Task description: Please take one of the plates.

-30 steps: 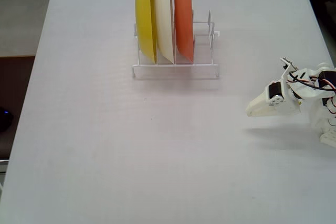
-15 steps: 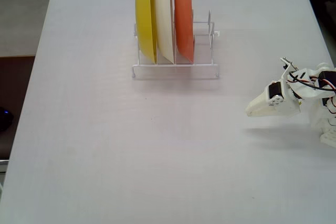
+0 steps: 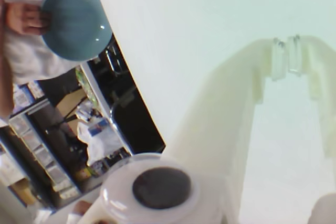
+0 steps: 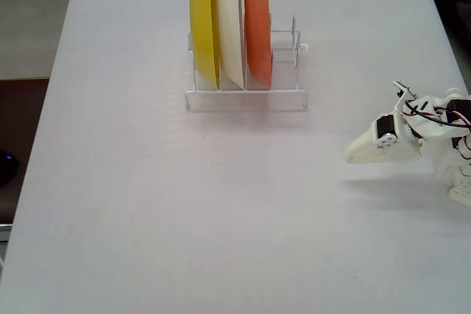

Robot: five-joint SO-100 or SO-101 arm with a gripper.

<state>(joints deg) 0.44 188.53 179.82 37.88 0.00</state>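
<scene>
The blue-grey plate [image 3: 76, 22] shows only in the wrist view, at the top left beyond the table's edge, held up by a person's hand [image 3: 23, 18]. It is out of the fixed view. My gripper [image 3: 286, 45] is shut, its white fingertips touching with nothing between them. In the fixed view my gripper [image 4: 353, 155] hangs low over the table's right side, pointing left, well apart from the rack.
A white wire rack [image 4: 246, 93] at the table's back middle holds three upright plates: yellow [image 4: 204, 23], cream-white [image 4: 229, 23] and orange [image 4: 258, 23]. The table's edge [image 3: 126, 72] runs diagonally in the wrist view, with shelves and clutter beyond it.
</scene>
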